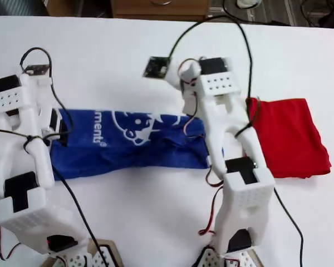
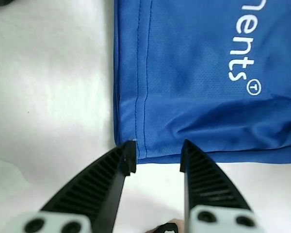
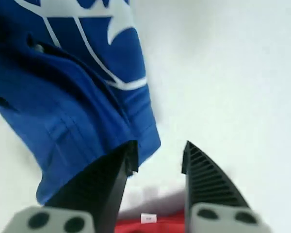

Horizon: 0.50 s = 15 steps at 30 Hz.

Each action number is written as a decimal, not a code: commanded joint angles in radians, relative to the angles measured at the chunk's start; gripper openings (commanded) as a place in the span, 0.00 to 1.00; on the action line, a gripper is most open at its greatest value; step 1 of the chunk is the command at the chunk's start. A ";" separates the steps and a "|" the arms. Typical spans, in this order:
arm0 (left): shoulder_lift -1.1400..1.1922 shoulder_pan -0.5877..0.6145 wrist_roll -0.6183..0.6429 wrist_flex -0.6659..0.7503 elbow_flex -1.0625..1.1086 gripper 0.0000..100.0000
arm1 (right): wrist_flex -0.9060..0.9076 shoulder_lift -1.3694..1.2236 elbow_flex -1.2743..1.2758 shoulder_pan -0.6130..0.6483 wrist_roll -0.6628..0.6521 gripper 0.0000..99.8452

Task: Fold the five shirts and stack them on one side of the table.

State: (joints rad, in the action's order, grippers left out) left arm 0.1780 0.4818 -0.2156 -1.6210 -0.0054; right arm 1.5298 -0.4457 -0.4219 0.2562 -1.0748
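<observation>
Blue shirt [image 1: 128, 142] lies across the middle of the worktop [image 1: 100, 50], long axis parallel to the near edge. We find the left pincer [image 2: 157, 158] and right pincer [image 3: 159, 158] at opposite ends, both open and empty.

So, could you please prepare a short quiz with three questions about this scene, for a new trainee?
1. True or false: the left gripper is shut on the blue shirt.
2. Choose one. The blue shirt now lies as: A) a long folded strip across the table; B) a crumpled ball; C) fully spread with both sleeves out.
3. Give the missing word: the compact folded shirt close to the right gripper is ____ in colour.

Key:
1. False. Its jaws stand open at the hem corner.
2. A.
3. Red: the red shirt lies beyond the blue shirt's end.
</observation>
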 commanded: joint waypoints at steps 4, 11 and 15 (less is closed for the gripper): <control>-0.054 0.002 -0.008 0.008 -0.002 0.18 | 0.182 0.102 -0.018 -0.019 0.049 0.01; -0.052 -0.005 -0.008 0.021 -0.002 0.18 | 0.174 0.326 0.278 0.077 0.063 0.02; -0.008 -0.020 -0.006 0.021 -0.004 0.18 | 0.116 0.421 0.499 0.183 0.064 0.02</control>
State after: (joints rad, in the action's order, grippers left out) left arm 0.1780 0.4803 -0.2156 -1.6057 -0.0054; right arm 1.6909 -0.1389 -0.0476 0.3790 -1.0134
